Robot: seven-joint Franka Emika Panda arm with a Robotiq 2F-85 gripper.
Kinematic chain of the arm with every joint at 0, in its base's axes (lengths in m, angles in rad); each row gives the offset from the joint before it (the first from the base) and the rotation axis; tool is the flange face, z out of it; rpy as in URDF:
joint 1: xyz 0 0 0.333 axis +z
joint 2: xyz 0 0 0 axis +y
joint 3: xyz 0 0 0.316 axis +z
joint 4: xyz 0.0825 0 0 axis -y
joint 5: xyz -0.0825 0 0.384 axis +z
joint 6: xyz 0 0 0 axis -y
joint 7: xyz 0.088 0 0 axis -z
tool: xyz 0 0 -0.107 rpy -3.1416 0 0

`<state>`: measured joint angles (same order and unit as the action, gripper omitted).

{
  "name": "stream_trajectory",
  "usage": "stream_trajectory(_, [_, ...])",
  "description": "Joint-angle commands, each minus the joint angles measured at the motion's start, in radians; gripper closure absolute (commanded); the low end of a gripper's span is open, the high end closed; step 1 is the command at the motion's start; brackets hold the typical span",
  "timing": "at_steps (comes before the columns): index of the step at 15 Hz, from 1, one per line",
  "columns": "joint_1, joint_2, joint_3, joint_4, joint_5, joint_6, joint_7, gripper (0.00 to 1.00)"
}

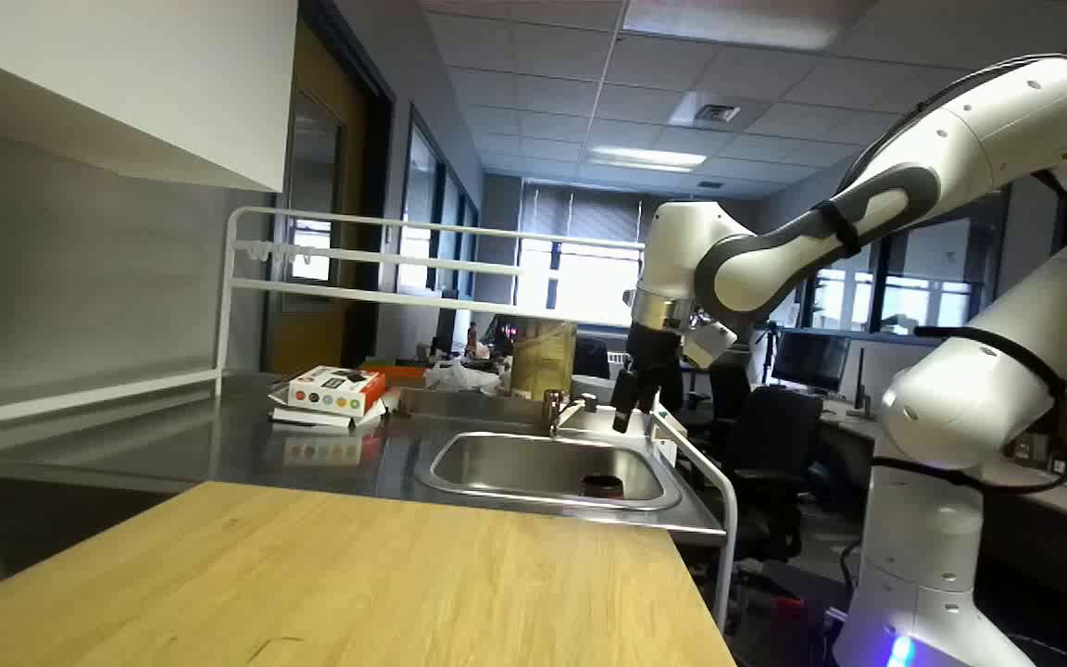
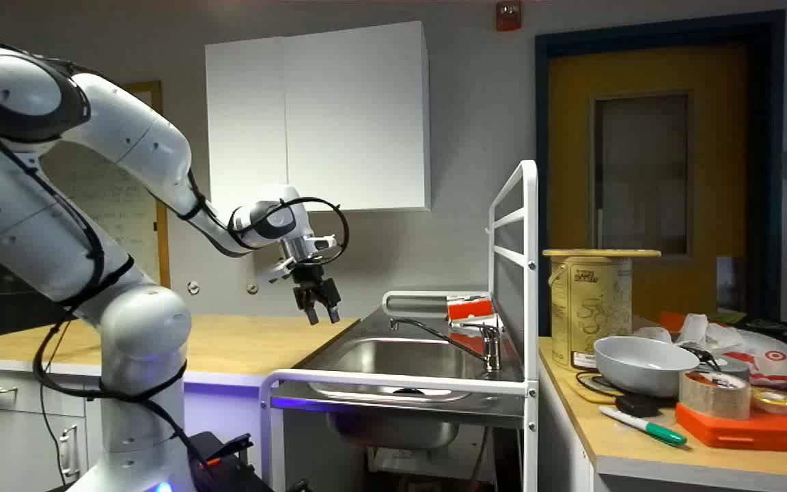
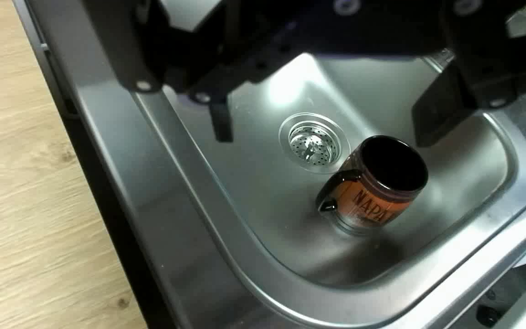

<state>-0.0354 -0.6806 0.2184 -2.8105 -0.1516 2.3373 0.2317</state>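
Note:
My gripper is open and empty, with its two dark fingers spread wide in the wrist view [image 3: 322, 137]. It hangs above the sink area in both exterior views, shown here [image 1: 624, 421] and here [image 2: 323, 316]. Below it, a black and orange mug [image 3: 370, 201] with "NAPA" lettering stands upright in the steel sink [image 3: 336, 310]. Its black handle points left in the wrist view, and the drain [image 3: 314, 143] lies beside it. The gripper does not touch the mug. The mug also shows inside the sink in an exterior view [image 1: 602, 485].
A faucet [image 2: 492, 348] stands at the sink's side. A white rail rack [image 2: 530, 205] edges the counter. A red and white box [image 1: 334, 389] lies on the steel counter. A wooden table [image 1: 385, 574] adjoins it. A bowl [image 2: 643, 365], tape and marker sit on a side counter.

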Motion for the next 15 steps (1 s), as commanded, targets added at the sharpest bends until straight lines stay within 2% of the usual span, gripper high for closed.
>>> stream_trajectory(1, [0.011,0.002,-0.011,0.001,-0.009,-0.004,0.007,0.00])
stream_trajectory(11, [0.011,0.007,-0.009,0.004,-0.009,-0.003,0.011,0.00])
stream_trajectory(15, [-0.008,0.030,0.006,0.041,-0.029,-0.005,0.031,0.00])
